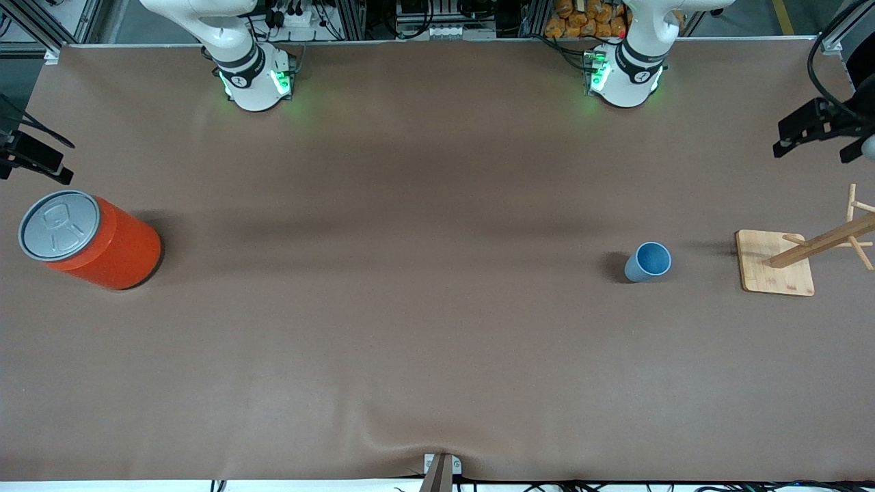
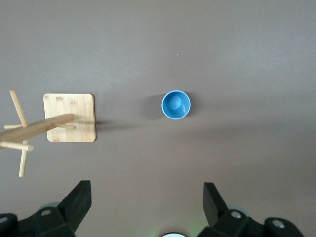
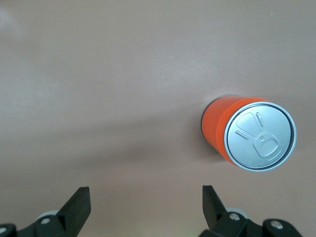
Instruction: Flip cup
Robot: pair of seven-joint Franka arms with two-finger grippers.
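the light-blue cup (image 1: 648, 261) is standing upright, mouth up, on the brown worktop (image 1: 410, 328) toward the left arm's end, beside the bamboo base of the wooden peg rack (image 1: 776, 263); its long axis is running vertically. the left hand (image 2: 147, 197) is hanging high above the worktop, fingers spread and empty, the cup showing ahead of its fingertips, so the left arm is judged the nearer one. the right hand (image 3: 146, 200), also spread and empty, is waiting above the orange can (image 1: 92, 239) at the right arm's end.
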